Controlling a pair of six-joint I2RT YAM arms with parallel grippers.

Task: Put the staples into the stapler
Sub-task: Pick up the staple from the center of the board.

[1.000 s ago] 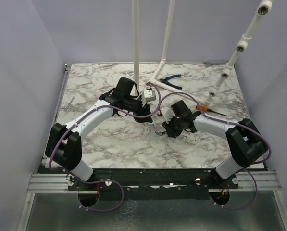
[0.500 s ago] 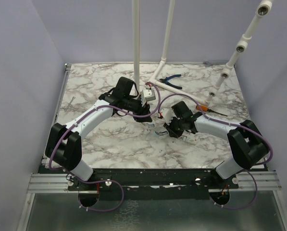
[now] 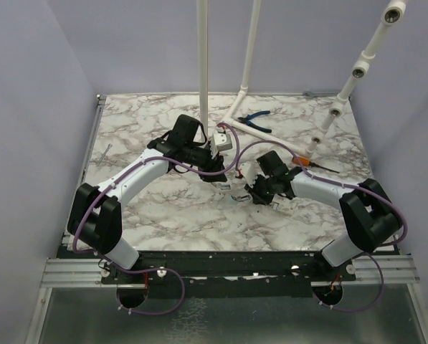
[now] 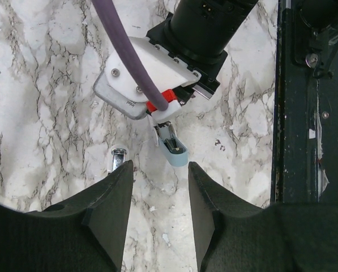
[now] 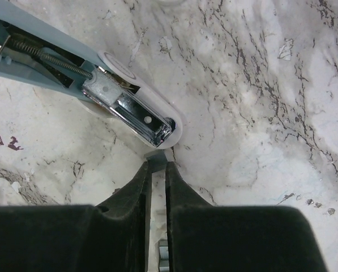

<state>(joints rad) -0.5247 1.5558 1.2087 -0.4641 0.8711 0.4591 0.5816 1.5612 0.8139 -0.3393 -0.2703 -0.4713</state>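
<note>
The pale blue-green stapler (image 5: pixel 72 73) lies open on the marble table, its silvery metal channel (image 5: pixel 140 116) facing up. My right gripper (image 5: pixel 157 165) is shut on a small grey strip of staples (image 5: pixel 156 157), held right at the channel's rounded front end. In the left wrist view the stapler's tip (image 4: pixel 177 154) pokes out from under the right wrist. My left gripper (image 4: pixel 159 173) is open and empty just in front of that tip. In the top view the left gripper (image 3: pixel 217 174) and the right gripper (image 3: pixel 253 190) meet at the table's middle.
A small silvery metal piece (image 4: pixel 118 154) lies by the left finger. Blue-handled pliers (image 3: pixel 255 122) lie at the back, an orange-handled screwdriver (image 3: pixel 305 162) at the right. White pipe stands (image 3: pixel 239 100) rise at the back. The black table edge (image 4: pixel 304 141) is close by.
My right gripper has edged slightly back from the stapler with the staples. The left arm has not visibly moved.
</note>
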